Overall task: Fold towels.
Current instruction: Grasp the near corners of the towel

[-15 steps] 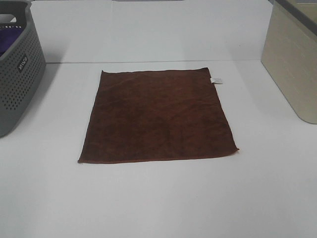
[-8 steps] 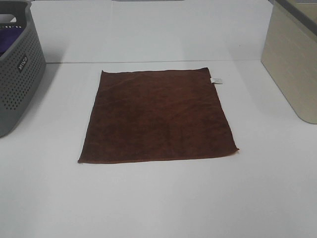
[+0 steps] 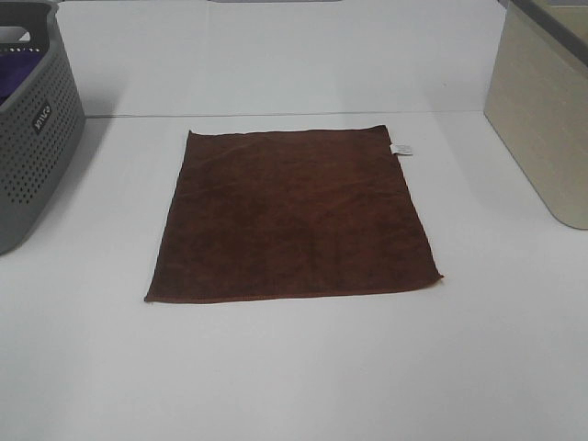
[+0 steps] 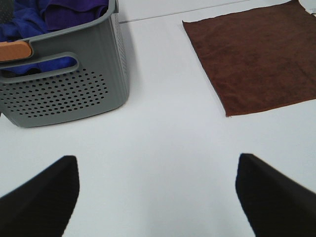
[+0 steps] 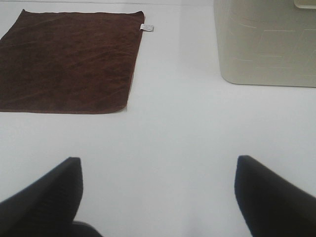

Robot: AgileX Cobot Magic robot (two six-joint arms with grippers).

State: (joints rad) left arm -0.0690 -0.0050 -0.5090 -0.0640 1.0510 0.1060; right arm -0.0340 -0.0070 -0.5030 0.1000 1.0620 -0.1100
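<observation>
A dark brown towel (image 3: 292, 213) lies spread flat in one layer in the middle of the white table, with a small white tag (image 3: 402, 149) at its far right corner. It also shows in the left wrist view (image 4: 256, 54) and the right wrist view (image 5: 69, 61). Neither gripper shows in the exterior high view. My left gripper (image 4: 157, 197) is open and empty over bare table, near the basket and short of the towel's near left corner. My right gripper (image 5: 158, 195) is open and empty over bare table, short of the towel's near right corner.
A grey perforated laundry basket (image 3: 32, 138) stands at the left edge; the left wrist view shows blue and purple cloths (image 4: 44, 15) inside it. A beige bin (image 3: 542, 110) stands at the right edge, also in the right wrist view (image 5: 266, 42).
</observation>
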